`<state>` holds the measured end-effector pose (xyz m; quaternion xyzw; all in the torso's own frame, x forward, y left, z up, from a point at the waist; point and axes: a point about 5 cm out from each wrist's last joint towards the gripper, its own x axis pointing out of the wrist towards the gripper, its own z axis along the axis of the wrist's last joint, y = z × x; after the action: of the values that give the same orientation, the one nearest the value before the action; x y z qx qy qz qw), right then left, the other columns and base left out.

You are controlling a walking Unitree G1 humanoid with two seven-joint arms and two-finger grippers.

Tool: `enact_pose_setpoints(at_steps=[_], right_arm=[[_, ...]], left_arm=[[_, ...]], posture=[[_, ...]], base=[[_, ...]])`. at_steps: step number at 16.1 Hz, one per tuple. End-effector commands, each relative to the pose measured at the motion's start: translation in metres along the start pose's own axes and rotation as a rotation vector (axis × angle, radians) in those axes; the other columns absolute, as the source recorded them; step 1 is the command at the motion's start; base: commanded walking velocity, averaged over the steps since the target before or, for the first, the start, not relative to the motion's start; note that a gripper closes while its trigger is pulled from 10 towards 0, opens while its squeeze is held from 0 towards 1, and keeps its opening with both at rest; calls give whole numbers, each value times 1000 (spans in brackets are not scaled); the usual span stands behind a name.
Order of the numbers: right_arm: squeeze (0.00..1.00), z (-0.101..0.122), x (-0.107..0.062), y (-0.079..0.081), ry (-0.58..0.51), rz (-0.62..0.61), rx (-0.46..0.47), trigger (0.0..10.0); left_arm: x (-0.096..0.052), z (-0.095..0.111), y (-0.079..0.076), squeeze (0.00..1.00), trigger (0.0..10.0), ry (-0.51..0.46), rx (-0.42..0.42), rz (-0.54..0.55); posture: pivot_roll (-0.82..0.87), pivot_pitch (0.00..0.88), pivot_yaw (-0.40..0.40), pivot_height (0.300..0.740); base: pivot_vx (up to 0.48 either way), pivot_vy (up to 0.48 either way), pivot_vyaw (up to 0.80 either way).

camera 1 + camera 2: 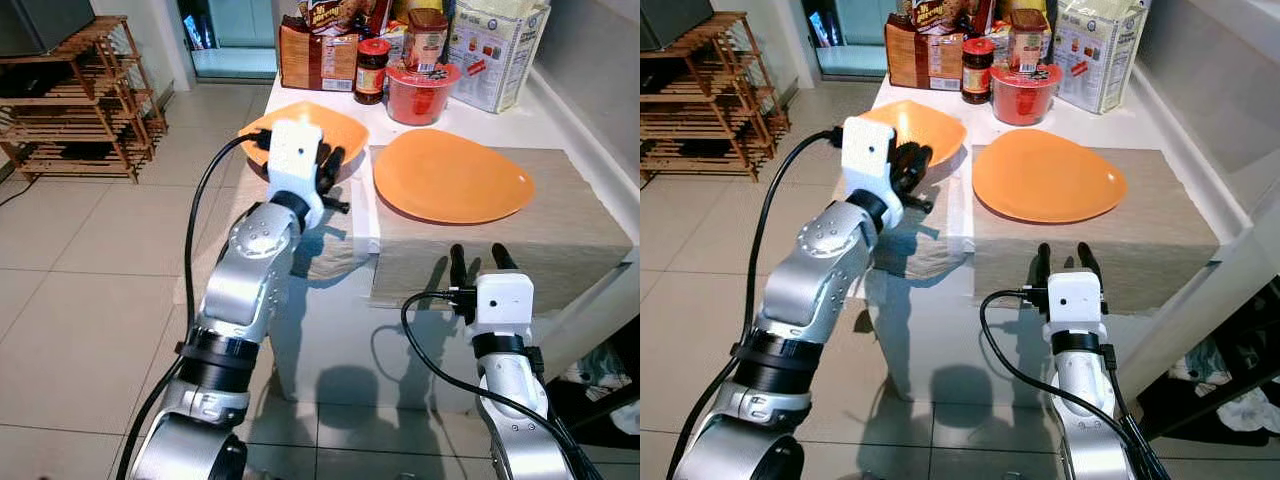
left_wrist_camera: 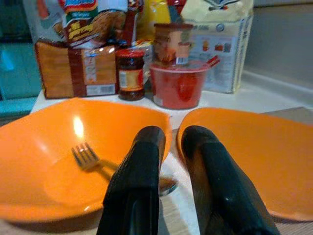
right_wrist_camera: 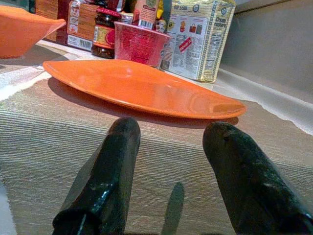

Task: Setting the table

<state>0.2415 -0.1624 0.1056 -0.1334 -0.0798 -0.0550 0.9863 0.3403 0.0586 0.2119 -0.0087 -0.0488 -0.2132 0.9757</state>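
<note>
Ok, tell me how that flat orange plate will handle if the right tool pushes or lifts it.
The flat orange plate looks rigid and glossy, so it probably slips in a grip. Its low rim lies close to the woven placemat, likely hard to get under. Pushed, it probably slides without tipping.

White table [image 1: 330, 330] in front, and on it a beige woven placemat [image 1: 560, 235] covering the right part up to the near edge. The flat orange plate [image 1: 450, 178] sits on that placemat. Just beside it, to the left, an orange bowl [image 1: 335, 125] with a fork [image 2: 90, 159] lying inside. At the far end stands a cluster of groceries: a brown packet [image 1: 316, 58], a dark jar with a red lid [image 1: 371, 72], a red tub [image 1: 420, 92] and a pale printed bag [image 1: 495, 50], close together against the wall side.
</note>
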Motion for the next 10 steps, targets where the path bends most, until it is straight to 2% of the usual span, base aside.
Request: enact_pose_setpoints(at_steps=[1,6,7,8,10], right_arm=[[0,3,3,1,-13,3,-10,10000],[0,3,2,1,-11,0,-9,10000],[0,2,2,2,-11,1,-9,10000],[0,2,3,2,-10,0,-9,10000],[0,2,3,2,-9,0,-9,10000]], left_arm=[[4,7,-6,0,10000,-19,8,-30],[7,14,-24,0,10000,-41,-7,-92],[6,13,-29,749,10000,-42,-4,-110],[5,11,-32,1000,10000,-39,-9,-130],[5,11,-35,1000,10000,-45,4,-149]], posture=[[-28,0,52,722],[-30,0,53,722],[-30,0,53,722],[-30,0,53,722],[-29,0,54,722]], base=[[0,0,0],[0,0,0],[0,0,0],[0,0,0],[0,0,0]])
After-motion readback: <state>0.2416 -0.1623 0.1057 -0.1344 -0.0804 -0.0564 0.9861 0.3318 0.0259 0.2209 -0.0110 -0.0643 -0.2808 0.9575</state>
